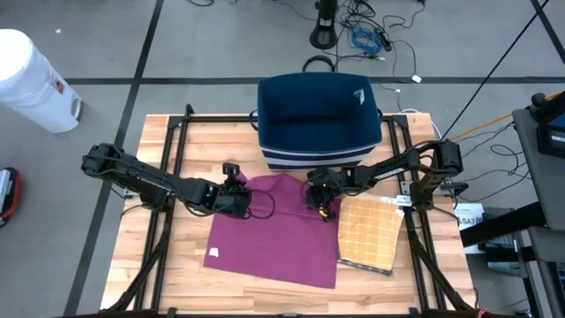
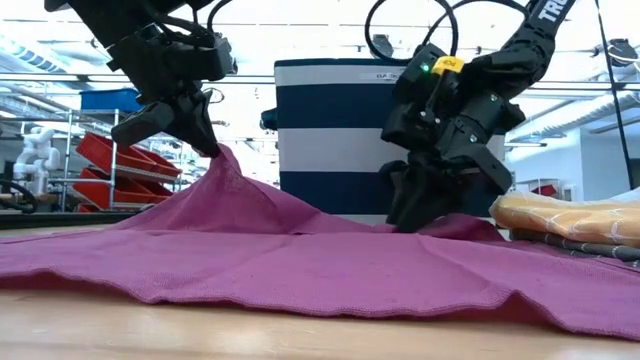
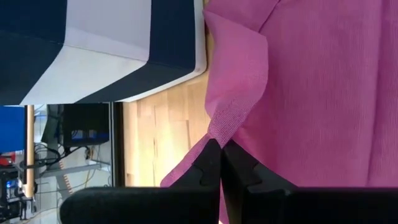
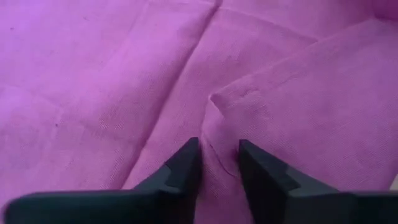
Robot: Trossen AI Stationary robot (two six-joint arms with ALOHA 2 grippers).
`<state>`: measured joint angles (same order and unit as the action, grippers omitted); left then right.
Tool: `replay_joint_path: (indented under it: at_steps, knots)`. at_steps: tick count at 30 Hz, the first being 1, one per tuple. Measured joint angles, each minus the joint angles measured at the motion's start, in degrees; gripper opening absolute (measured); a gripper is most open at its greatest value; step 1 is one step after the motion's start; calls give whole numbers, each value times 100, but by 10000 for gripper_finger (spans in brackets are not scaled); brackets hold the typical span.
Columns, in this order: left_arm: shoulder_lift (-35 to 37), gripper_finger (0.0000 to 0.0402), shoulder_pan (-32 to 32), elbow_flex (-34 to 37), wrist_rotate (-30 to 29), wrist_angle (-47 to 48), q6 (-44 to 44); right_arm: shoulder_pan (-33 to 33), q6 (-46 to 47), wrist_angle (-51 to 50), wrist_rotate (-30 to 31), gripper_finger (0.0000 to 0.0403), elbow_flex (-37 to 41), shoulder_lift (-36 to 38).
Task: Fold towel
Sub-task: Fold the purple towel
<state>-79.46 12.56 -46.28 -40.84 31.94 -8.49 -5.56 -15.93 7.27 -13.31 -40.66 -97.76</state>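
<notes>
The magenta cloth towel lies spread on the wooden tabletop before the navy-and-white striped fabric bin. The left end effector is clenched on its lifted edge; the right end effector, fingers parted, straddles a fold beside the tan woven mat.

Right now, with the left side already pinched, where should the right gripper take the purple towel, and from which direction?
On the raised fold at the towel's far right corner, at a slant from above. The right gripper already straddles that ridge, fingers apart, so closing should catch it. The left gripper is shut on the other far corner, lifted off the table.
</notes>
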Motion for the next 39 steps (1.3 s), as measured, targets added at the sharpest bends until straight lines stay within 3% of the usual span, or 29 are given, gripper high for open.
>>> replay_joint_path:
  at_steps: [6,16,22,28,34,39]
  knots:
    - [0,0,0,0,4,11,-2,98,-10,-9,-14,9,0,0]
    - [0,0,83,-17,-30,86,-252,494,74,-682,413,1,-443,303]
    - [4,0,446,-455,-379,825,-230,909,174,-1518,939,1,-829,1087]
    - [4,0,954,-1213,-549,2009,320,1566,590,-2183,1281,0,-1090,1988]
    - [4,0,1670,-1735,106,3008,1170,2484,1086,-2328,1323,0,-1202,2440]
    - [-22,0,2235,-1737,909,3089,1782,3004,1542,-2272,1323,0,-1204,2218]
